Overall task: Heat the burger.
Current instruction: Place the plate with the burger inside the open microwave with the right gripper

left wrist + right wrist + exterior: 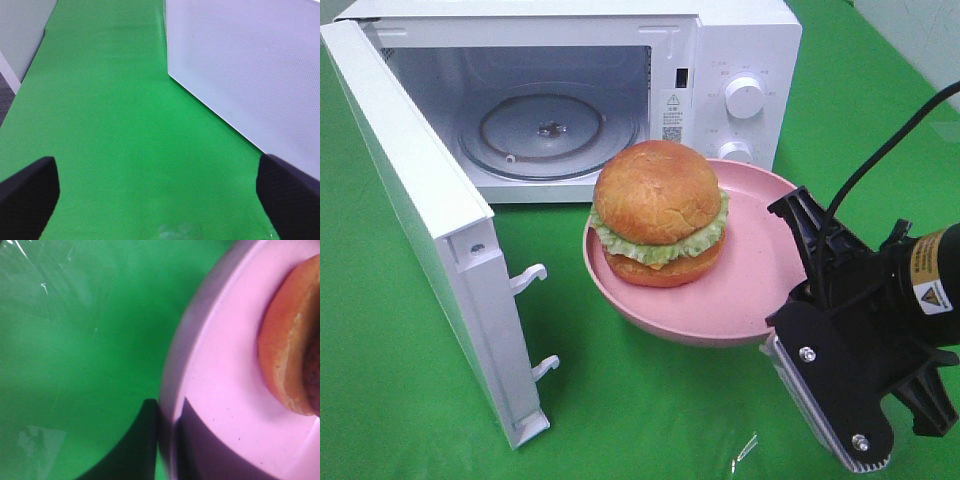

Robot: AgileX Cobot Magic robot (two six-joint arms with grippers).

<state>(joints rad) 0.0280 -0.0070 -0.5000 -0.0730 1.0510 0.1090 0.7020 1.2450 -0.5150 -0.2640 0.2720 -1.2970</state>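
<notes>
The burger (660, 212) sits on a pink plate (745, 295) just in front of the microwave's (720, 60) open mouth, and the right gripper (782, 322) is clamped on the plate's near rim (one finger (145, 440) under the edge, the other on the pink face). The microwave door (420, 220) stands swung wide to the left, showing the glass turntable (550, 130) inside. The left gripper (160, 195) hangs over the green cloth (620, 410) beside that door, its fingers wide apart and holding nothing.
</notes>
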